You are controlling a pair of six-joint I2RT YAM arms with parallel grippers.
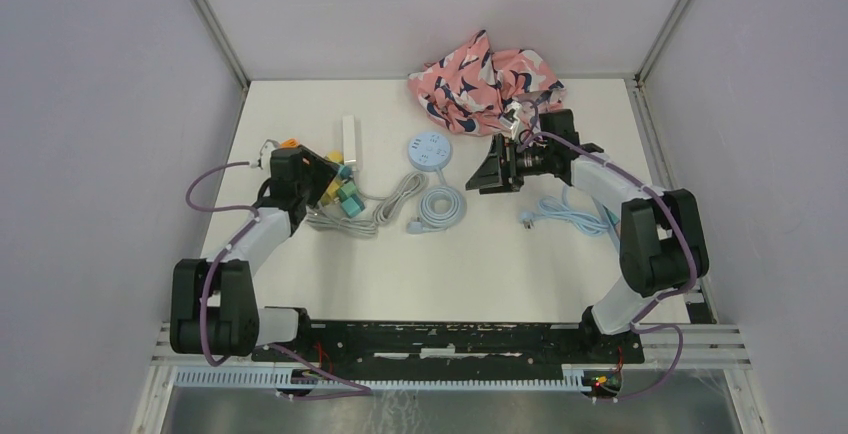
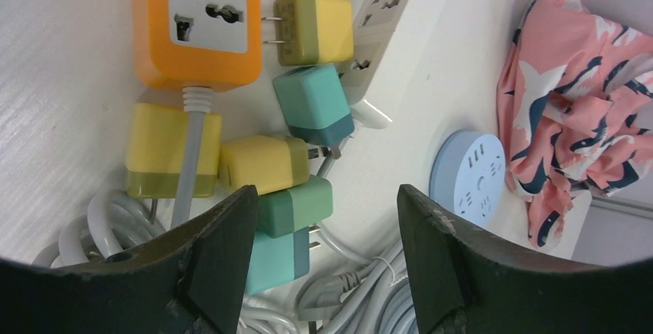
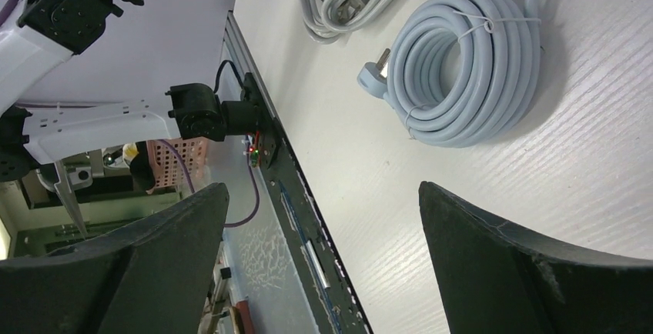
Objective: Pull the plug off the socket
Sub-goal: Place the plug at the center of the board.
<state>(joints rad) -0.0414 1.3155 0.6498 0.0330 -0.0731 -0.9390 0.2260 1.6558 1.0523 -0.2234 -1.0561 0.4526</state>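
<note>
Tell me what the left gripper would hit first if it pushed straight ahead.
Probably the green plug, then the teal plug beside it, both lying between the left gripper's open jaws. Depth is unclear from the wrist view.

Noted plugs (image 1: 345, 197) left of coil (image 1: 441, 208), strip (image 1: 349, 138) behind them. Found round socket (image 1: 427, 151) between strip and cloth (image 1: 483, 82), behind coil.

White table (image 1: 450, 274): orange socket (image 2: 196, 22), plug cubes (image 2: 312, 103), power strip (image 1: 349, 139), coiled cable (image 3: 470, 65), pink cloth (image 1: 480, 79)

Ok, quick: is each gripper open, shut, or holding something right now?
Left gripper: open, holding nothing.
Right gripper: open, holding nothing.
</note>
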